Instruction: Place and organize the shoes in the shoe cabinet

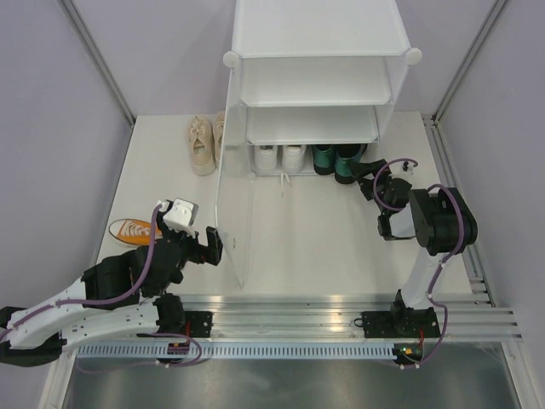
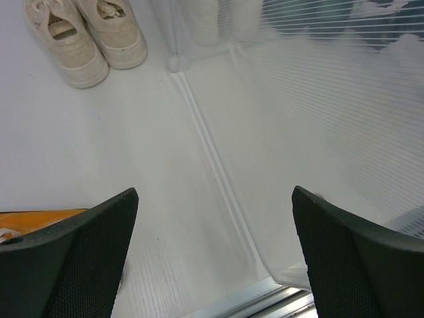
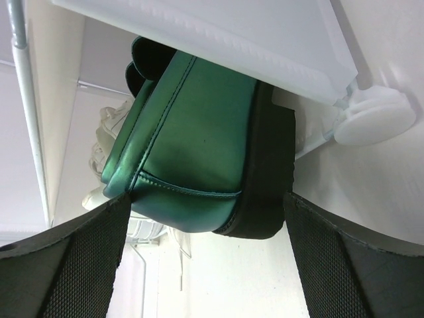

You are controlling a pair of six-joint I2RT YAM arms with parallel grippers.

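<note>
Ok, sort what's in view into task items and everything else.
Task items:
- shoe cabinet
- white sneakers and dark green heels, both on its bottom tier
- cream sneakers, standing outside, left of it
- one orange sneaker, nearer the front on the left

Not part of it:
- metal mounting rail along the near edge
- purple side walls

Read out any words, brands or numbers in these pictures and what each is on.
None can be read.
Orange sneaker: a small white patch, too blurred to tell if it bears text.
Cabinet, green heels, cream sneakers: no lettering shows.
</note>
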